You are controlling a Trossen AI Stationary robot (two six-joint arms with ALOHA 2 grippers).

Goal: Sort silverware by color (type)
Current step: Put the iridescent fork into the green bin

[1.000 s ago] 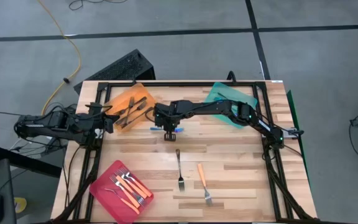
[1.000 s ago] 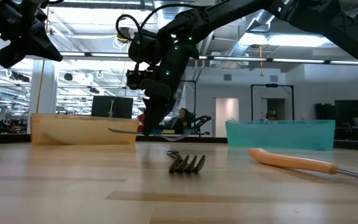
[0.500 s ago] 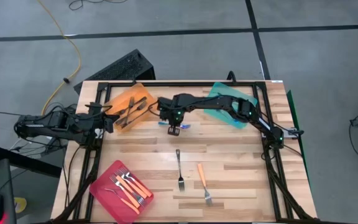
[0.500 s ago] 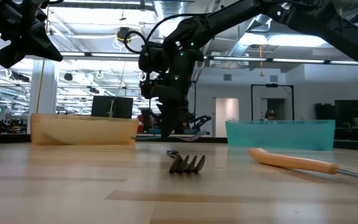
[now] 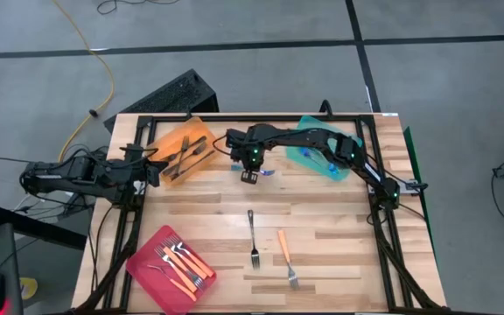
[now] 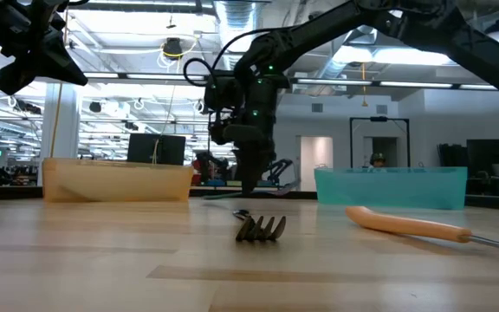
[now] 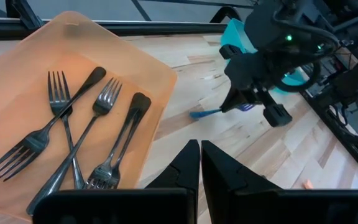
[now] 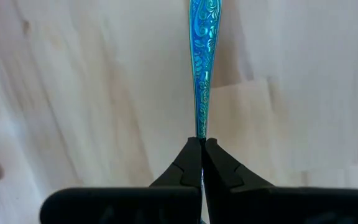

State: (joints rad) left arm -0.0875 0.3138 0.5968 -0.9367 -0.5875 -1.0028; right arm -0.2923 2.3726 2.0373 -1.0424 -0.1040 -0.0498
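Observation:
My right gripper (image 5: 249,176) hangs over the table's far middle, between the orange tray (image 5: 180,149) and the teal tray (image 5: 324,147), shut on a blue-handled fork (image 8: 202,68). The blue handle (image 7: 204,113) sticks out level from the fingers. My left gripper (image 7: 200,157) waits shut at the orange tray's left side, where several dark forks (image 7: 73,146) lie. A dark fork (image 5: 253,236) and an orange-handled fork (image 5: 285,257) lie flat on the wood nearer the front. Orange-handled forks (image 5: 182,262) lie in the pink tray. My right gripper pinches the blue fork between its two fingers at the handle's narrow part (image 8: 201,132), coming from above and pointing down. The fingers lie across the fork. The fork stays level, a little above the table; its tine end shows past the fingers, on the right.
The pink tray (image 5: 147,280) sits at the near left corner. A black metal frame (image 5: 234,117) runs along the table's edges. Bare wood (image 5: 322,210) lies between the trays and the two loose forks. A large black box stands on the floor beyond the far edge.
My right gripper has carried the blue fork toward the table's right and far edge, away from the orange tray and toward the teal tray, staying shut on it. The left arm and the loose forks have kept still.

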